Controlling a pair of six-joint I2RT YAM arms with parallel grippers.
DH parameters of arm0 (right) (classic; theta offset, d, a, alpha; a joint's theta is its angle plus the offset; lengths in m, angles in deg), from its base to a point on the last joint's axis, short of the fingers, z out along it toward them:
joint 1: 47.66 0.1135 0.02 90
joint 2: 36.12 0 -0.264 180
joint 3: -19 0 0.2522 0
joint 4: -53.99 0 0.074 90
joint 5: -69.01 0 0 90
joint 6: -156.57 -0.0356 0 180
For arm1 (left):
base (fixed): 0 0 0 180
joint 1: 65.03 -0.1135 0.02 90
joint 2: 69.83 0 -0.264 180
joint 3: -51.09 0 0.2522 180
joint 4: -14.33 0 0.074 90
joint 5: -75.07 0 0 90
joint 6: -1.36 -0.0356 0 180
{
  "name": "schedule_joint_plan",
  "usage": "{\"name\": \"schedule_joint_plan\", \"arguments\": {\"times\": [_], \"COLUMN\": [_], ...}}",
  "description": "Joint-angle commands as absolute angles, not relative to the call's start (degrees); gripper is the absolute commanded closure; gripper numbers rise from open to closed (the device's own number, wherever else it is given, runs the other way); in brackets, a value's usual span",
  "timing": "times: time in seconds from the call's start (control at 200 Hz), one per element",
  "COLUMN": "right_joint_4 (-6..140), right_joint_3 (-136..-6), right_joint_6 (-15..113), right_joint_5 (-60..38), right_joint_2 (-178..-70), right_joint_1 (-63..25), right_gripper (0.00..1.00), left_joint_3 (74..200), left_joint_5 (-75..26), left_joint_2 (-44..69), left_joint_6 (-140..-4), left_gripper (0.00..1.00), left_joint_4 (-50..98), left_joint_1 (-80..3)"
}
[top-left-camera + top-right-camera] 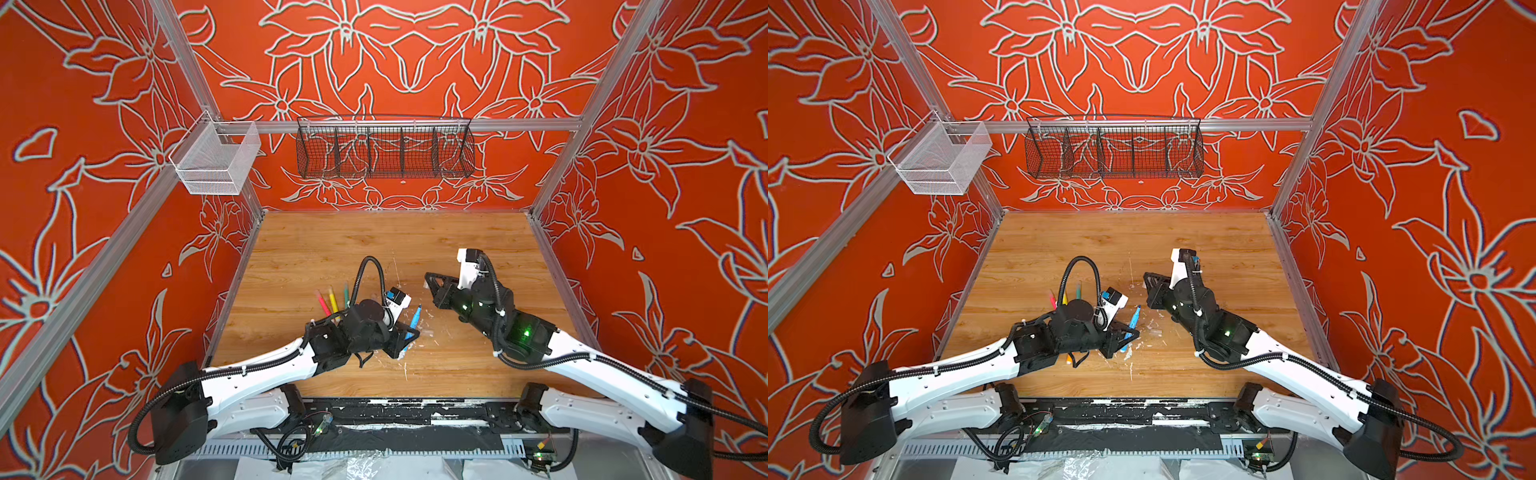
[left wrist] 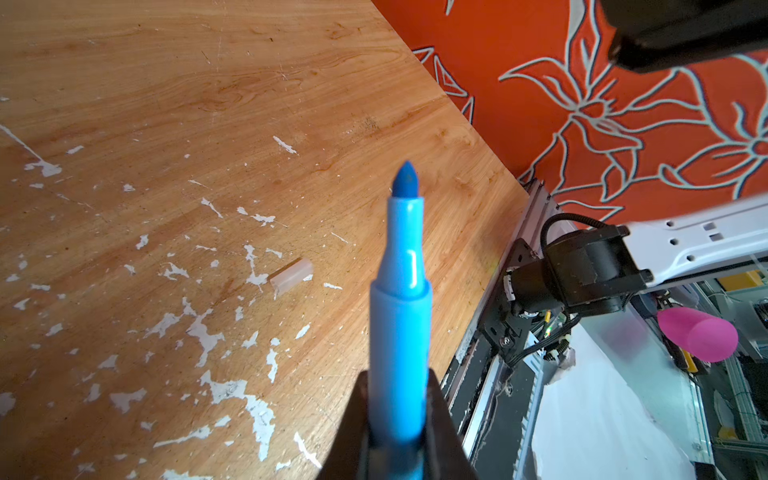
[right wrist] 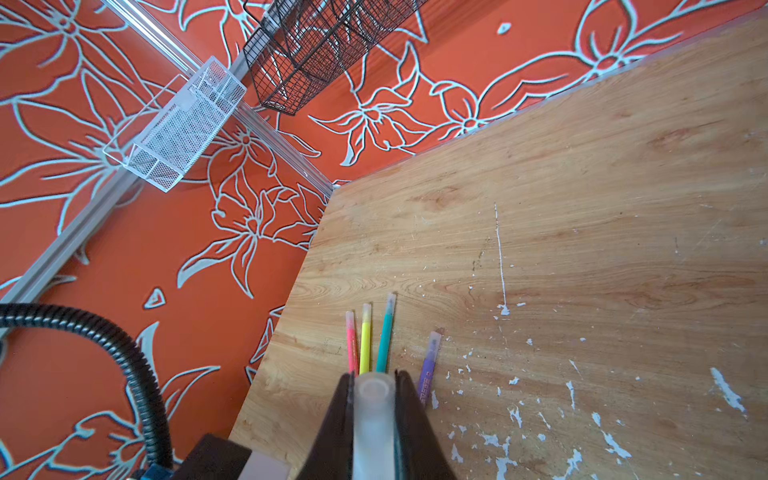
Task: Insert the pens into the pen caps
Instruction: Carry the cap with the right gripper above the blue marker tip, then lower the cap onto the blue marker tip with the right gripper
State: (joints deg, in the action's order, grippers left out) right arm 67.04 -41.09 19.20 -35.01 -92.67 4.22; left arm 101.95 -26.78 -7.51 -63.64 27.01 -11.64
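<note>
1. Sticking out in front of the left end effector (image 2: 397, 376) is the blue pen (image 2: 399, 311). Its cap is off, so the dark blue pointed tip shows.
2. The left end effector is clenched on the pen's barrel. The tip end reaches well past it.
3. The right end effector (image 3: 374, 377) is clenched on a clear pen cap (image 3: 372, 411). The cap's round open mouth pokes out in front.
4. In both top views the two end effectors are near the middle of the table (image 1: 332, 249). They are close to each other but not touching.
5. A loose cap (image 2: 291, 277) lies flat on the table near the blue pen, among white flecks.
6. The pink pen (image 3: 351, 345), yellow pen (image 3: 365, 338) and green pen (image 3: 385, 332) lie side by side on the left part of the table. The purple pen (image 3: 430, 361) lies just beside them.
7. An orange pen (image 1: 1068, 358) peeks out from under the left arm in a top view.
8. The far half of the table is open wood up to the back wall. Metal rails run along its side edges.
</note>
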Motion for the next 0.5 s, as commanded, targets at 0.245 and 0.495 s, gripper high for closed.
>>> {"name": "schedule_joint_plan", "arguments": {"times": [0.245,0.495], "right_joint_4": [61.76,60.53], "right_joint_3": [-36.86,-36.25], "right_joint_6": [14.60,13.51], "right_joint_5": [-31.83,-30.19], "right_joint_2": [-91.19,-92.08], "right_joint_1": [4.66,4.73], "right_gripper": [0.89,0.90], "left_joint_3": [104.78,106.35], "left_joint_5": [-20.99,-20.55], "left_joint_2": [-7.69,-6.73], "left_joint_6": [-64.38,-65.11], "left_gripper": [1.00,1.00], "left_joint_4": [27.12,27.13], "left_joint_1": [-11.15,-11.14]}}
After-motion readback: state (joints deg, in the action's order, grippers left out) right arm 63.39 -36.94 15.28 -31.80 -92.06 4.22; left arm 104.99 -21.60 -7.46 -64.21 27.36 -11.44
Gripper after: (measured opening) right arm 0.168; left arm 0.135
